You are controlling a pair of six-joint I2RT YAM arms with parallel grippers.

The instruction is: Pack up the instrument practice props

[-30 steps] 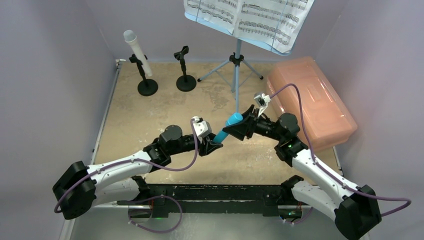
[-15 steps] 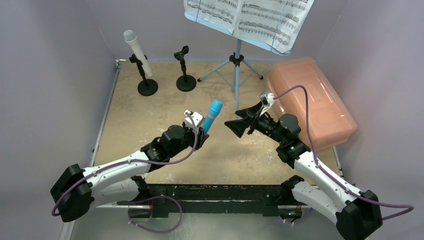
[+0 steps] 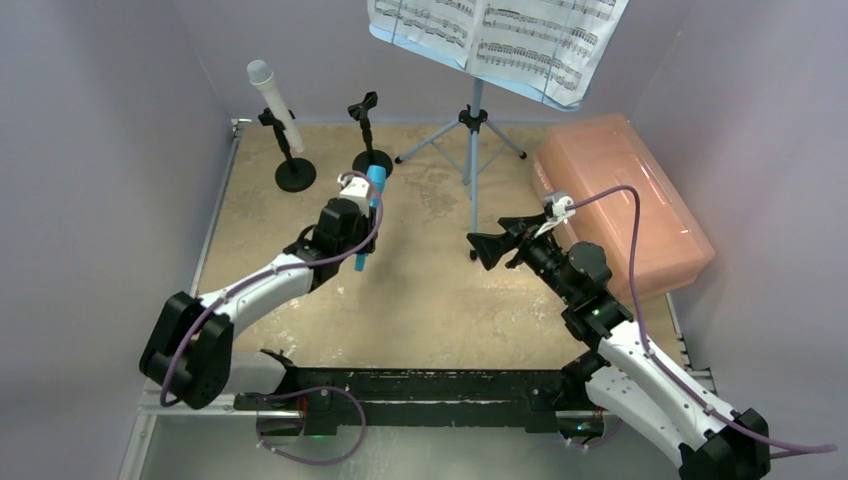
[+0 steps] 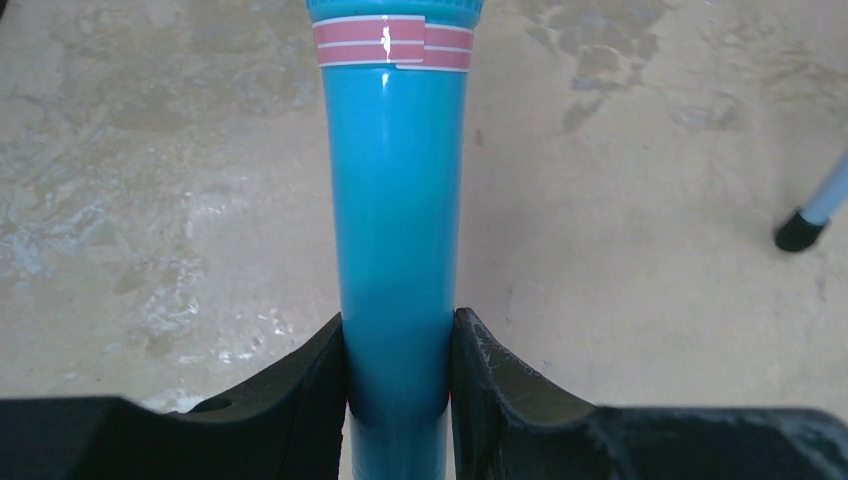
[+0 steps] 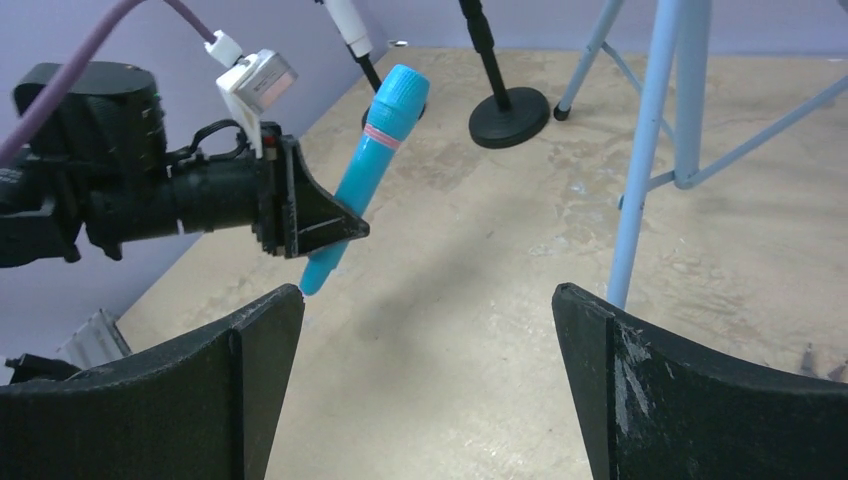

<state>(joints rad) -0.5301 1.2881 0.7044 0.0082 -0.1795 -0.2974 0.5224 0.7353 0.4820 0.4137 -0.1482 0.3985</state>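
Blue mic moved left, wrist-only pink band

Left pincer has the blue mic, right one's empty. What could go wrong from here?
1. The left pincer grips the blue microphone near its tail, so the long free end could pivot or slip.
2. The mic looks close to the empty mic holder; a swing might knock it over.
3. The open right pincer sits by the pole of the music rack; a careless move could topple it.

sheet-music pages, notation only, nothing legible
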